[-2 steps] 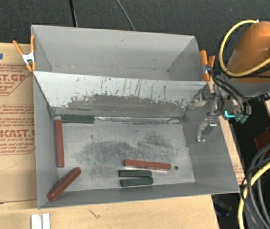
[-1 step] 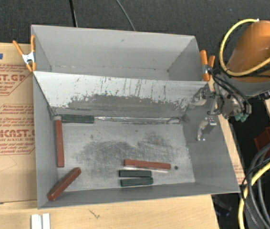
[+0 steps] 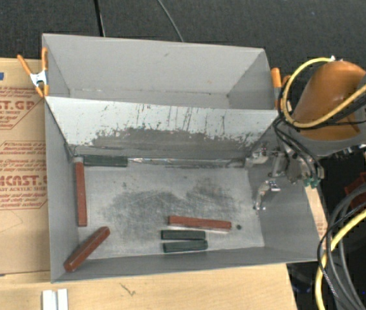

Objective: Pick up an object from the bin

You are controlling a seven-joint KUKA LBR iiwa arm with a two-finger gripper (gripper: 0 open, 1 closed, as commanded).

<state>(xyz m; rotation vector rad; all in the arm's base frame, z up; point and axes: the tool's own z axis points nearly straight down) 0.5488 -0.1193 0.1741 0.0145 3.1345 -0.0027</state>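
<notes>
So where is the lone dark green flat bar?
In the camera view the dark green flat bar lies in the grey metal bin's back-left corner, along the back wall, by the top end of the left wall's red-brown stick.

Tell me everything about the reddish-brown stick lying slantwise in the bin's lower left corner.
The reddish-brown stick is a long straight bar with rounded ends, plain, matte, maybe plastic or wood. It lies flat on the bin floor, slanted, its lower end by the corner. No other thing touches it; the gripper is far across the bin.

A rounded orange cover (image 3: 330, 99), looped by yellow and black cables (image 3: 286, 90), tops a silvery metal end effector (image 3: 265, 189).
</notes>
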